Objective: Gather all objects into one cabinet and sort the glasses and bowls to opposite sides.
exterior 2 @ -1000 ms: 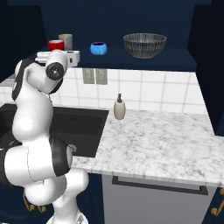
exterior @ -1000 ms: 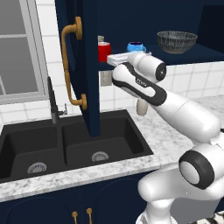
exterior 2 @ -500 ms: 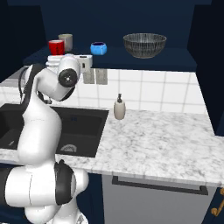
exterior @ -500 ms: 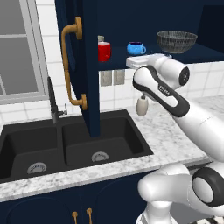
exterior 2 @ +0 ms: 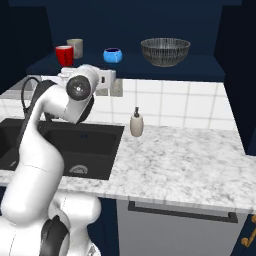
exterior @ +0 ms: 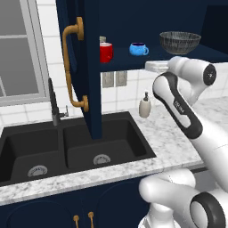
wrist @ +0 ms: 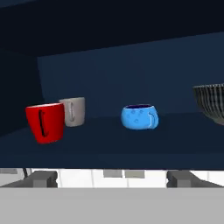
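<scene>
Cabinet shelf (wrist: 109, 151): red cup (wrist: 45, 123), grey cup (wrist: 73, 111), blue mug (wrist: 139, 117), bowl (wrist: 211, 103). Jaws wide, empty. Advice: approach mug level, avoid cups.

The white arm (exterior: 178, 107) rises from the base, bends at the elbow and reaches forward with its wrist level. The gripper (wrist: 111, 178) points straight ahead, its two dark fingers (wrist: 41, 178) spread wide apart, holding nothing.
</scene>
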Controlling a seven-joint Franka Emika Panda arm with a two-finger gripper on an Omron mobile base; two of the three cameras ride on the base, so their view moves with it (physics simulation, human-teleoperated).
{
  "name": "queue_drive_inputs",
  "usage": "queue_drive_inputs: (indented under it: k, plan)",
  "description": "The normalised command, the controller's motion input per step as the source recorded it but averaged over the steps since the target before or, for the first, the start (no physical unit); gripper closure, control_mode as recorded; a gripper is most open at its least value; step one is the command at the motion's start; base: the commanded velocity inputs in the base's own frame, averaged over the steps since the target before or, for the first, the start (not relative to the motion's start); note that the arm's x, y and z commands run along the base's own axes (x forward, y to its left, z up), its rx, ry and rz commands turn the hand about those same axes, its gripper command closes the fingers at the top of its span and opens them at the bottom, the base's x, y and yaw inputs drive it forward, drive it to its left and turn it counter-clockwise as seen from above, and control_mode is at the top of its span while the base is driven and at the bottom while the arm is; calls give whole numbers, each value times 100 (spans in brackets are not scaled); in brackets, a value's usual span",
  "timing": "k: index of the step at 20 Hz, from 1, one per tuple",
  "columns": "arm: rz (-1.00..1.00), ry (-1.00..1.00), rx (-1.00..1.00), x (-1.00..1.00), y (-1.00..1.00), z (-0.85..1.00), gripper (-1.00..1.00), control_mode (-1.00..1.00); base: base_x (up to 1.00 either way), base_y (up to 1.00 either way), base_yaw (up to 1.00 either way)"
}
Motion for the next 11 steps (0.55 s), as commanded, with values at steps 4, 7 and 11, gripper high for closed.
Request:
queue_drive_inputs:
  k: [4,7,11]
  plan:
    - [-10,27,0,-50,-31,39,-100,-100,0,0,0]
    - [-10,27,-2,-60,-25,19,-100,-100,0,0,0]
    - [-9,19,-6,-94,-4,-1,-100,-100,0,0,0]
